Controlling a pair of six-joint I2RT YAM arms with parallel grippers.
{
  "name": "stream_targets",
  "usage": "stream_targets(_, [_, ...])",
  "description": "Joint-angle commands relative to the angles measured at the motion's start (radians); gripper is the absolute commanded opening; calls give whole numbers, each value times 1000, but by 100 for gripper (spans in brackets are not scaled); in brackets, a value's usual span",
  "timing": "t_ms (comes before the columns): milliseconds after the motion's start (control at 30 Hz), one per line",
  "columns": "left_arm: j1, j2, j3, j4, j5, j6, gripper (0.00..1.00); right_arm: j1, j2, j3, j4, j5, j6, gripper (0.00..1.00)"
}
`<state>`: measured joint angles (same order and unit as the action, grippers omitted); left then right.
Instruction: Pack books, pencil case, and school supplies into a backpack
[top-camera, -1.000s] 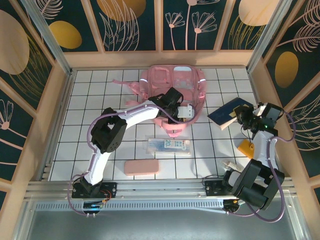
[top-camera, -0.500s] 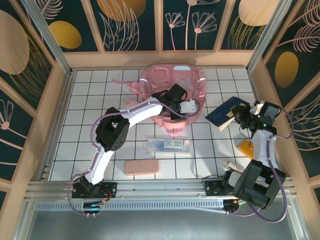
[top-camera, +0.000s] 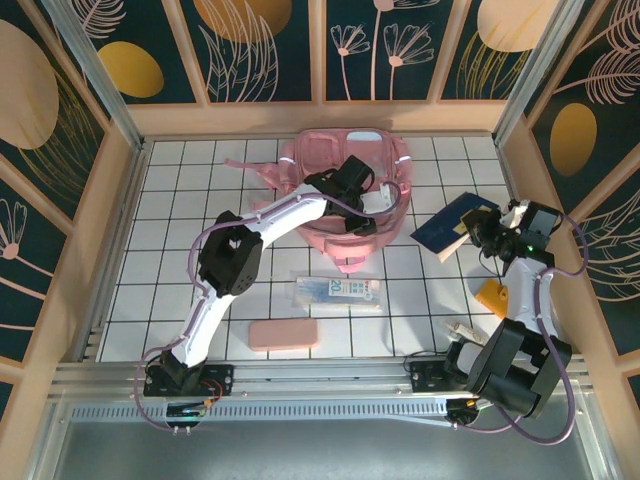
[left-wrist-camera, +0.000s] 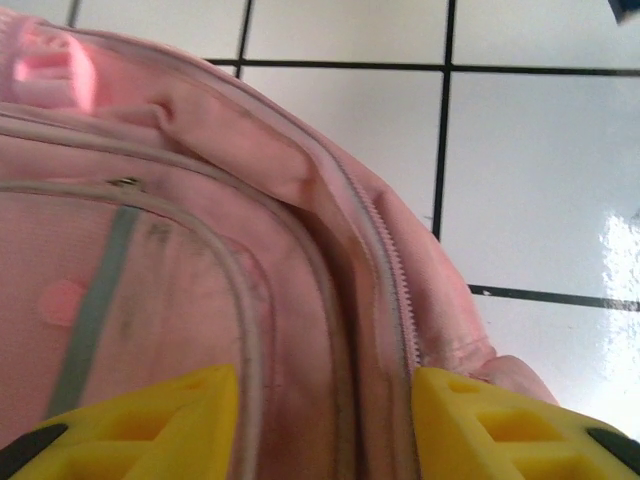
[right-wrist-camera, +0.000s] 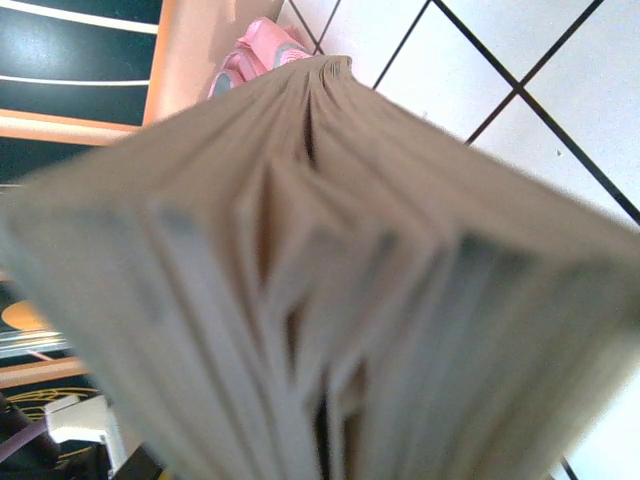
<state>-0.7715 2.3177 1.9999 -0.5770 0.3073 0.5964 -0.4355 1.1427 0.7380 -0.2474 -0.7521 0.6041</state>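
Backpack (top-camera: 330, 160) lies flat on the tabletop (top-camera: 200, 200), far middle, its zip seam (left-wrist-camera: 385, 270) (barely gaping) between the parted fingers of the left pincer (left-wrist-camera: 325, 415). The right pincer (top-camera: 478, 232) clenches the navy book (top-camera: 448, 226) nearby. The mouth likely needs widening before insertion.

One pink backpack (top-camera: 320, 160); one navy book (top-camera: 445, 228); one salmon-pink pencil case (top-camera: 283, 335); one clear packet (top-camera: 338, 291) with blue-green print — and one small orange-yellow block (top-camera: 491, 296).
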Motion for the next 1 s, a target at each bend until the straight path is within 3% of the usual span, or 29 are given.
stream_targets(0, [-3, 25, 24, -43, 58, -31, 52, 9, 9, 34, 4, -12, -21, 0])
stream_targets(100, [-3, 37, 35, -50, 87, -45, 55, 10, 12, 37, 1, -12, -23, 0])
stream_targets(267, [-3, 53, 48, -60, 109, -45, 48, 13, 15, 43, -5, -4, -31, 0])
stream_targets(300, [-2, 55, 52, -60, 104, -43, 41, 15, 15, 43, -4, -4, -34, 0])
stream_targets(367, [-3, 60, 65, -57, 64, -41, 15, 20, 17, 43, -7, -3, -40, 0])
stream_targets(433, [-3, 54, 86, -64, 42, -26, 0, 26, 16, 40, -6, -6, -36, 0])
stream_targets(733, [-4, -52, 138, -71, 21, 26, 0, 109, 15, 15, 3, -128, -4, 0])
stream_targets(833, [-16, -87, 147, -60, -60, 60, 0, 152, 25, -11, 33, -210, 18, 0])
stream_targets(967, [-45, -146, 149, 31, -253, 53, 0, 224, 48, -33, 70, -296, 51, 0])
